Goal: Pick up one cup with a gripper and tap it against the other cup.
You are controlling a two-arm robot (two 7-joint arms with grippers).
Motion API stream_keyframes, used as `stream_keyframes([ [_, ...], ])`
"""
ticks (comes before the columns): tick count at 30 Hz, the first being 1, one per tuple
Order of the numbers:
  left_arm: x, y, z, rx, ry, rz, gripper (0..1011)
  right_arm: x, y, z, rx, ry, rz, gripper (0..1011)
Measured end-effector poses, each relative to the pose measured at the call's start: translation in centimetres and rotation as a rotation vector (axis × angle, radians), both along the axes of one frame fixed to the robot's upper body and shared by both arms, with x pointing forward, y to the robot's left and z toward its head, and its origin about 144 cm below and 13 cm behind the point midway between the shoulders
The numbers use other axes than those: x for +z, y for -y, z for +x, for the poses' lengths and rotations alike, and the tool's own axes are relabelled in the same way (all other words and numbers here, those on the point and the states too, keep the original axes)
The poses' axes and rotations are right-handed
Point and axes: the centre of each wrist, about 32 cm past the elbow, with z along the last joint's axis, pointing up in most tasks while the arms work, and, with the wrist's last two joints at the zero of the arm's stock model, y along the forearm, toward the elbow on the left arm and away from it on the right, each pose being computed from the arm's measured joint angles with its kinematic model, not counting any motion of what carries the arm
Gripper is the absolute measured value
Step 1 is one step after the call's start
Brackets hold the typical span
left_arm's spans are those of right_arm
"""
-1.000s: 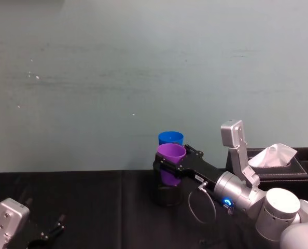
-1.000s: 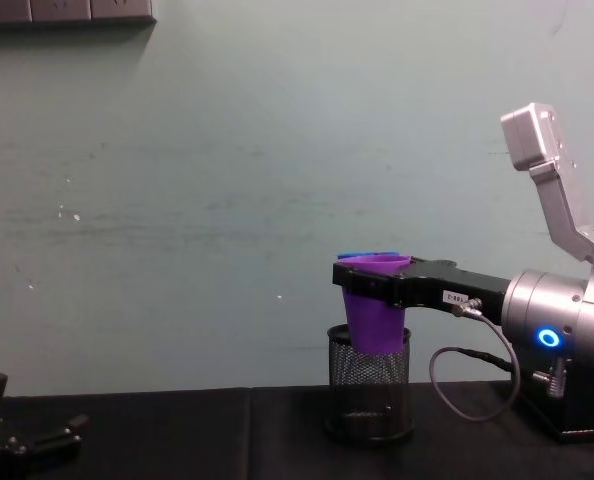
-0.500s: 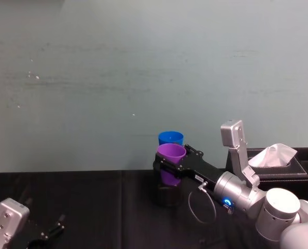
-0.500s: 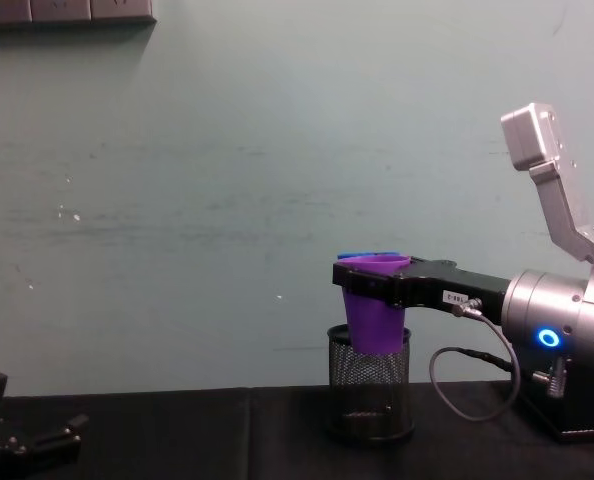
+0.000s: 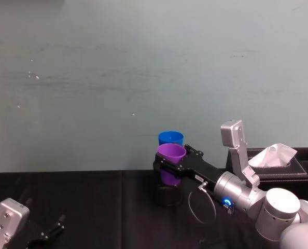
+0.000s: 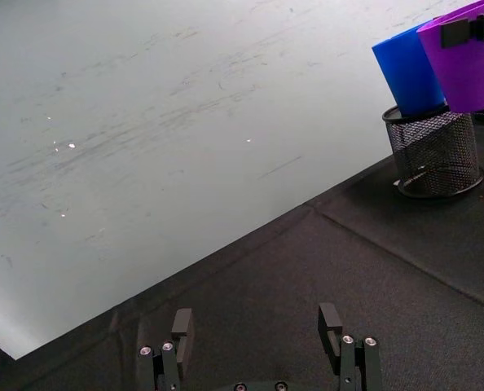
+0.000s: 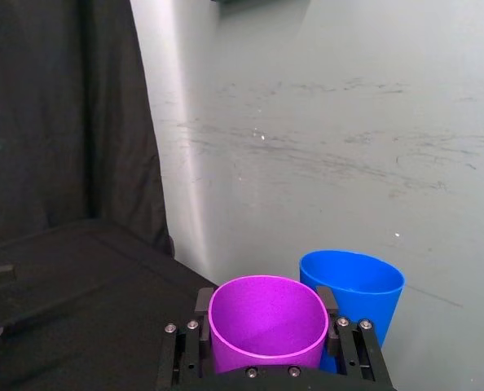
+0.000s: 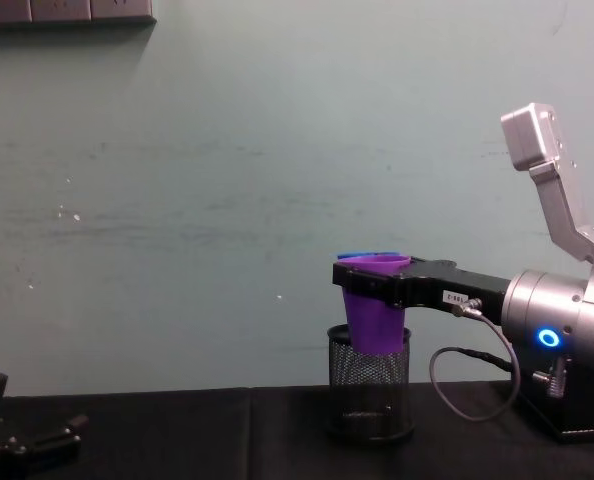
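While the right gripper [image 8: 362, 284] is clamped on the purple cup [image 8: 375, 325] just under its rim, the cup hangs upright just in front of the mesh holder [image 8: 370, 400]. The blue cup [image 5: 170, 138] stands at the holder's rim, just behind the purple one; whether they touch is unclear. The left gripper [image 6: 258, 326], jaws apart and empty, sits low over the bench [image 5: 92, 197], far left of the holder.

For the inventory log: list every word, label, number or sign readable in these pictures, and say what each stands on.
Small white label on the long black right claw, which holds the purple tapered plastic cup: dark print, too small to read.
Bright blue tapered plastic cup, black mesh pen holder, parked left claw: no lettering seen.
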Motion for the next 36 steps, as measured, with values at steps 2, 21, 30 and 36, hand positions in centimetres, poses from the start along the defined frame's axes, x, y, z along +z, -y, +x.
stream_keyframes([
  [2, 0.0, 0.0, 0.0, 0.0, 0.0, 0.0, 1000, 0.0, 0.0, 0.0, 0.0, 0.0, 0.0, 754],
  [21, 0.0, 0.0, 0.0, 0.0, 0.0, 0.0, 1000, 0.0, 0.0, 0.0, 0.0, 0.0, 0.0, 755],
  [30, 0.0, 0.0, 0.0, 0.0, 0.0, 0.0, 1000, 0.0, 0.0, 0.0, 0.0, 0.0, 0.0, 755],
  [36, 0.0, 0.0, 0.0, 0.0, 0.0, 0.0, 1000, 0.0, 0.0, 0.0, 0.0, 0.0, 0.0, 755],
])
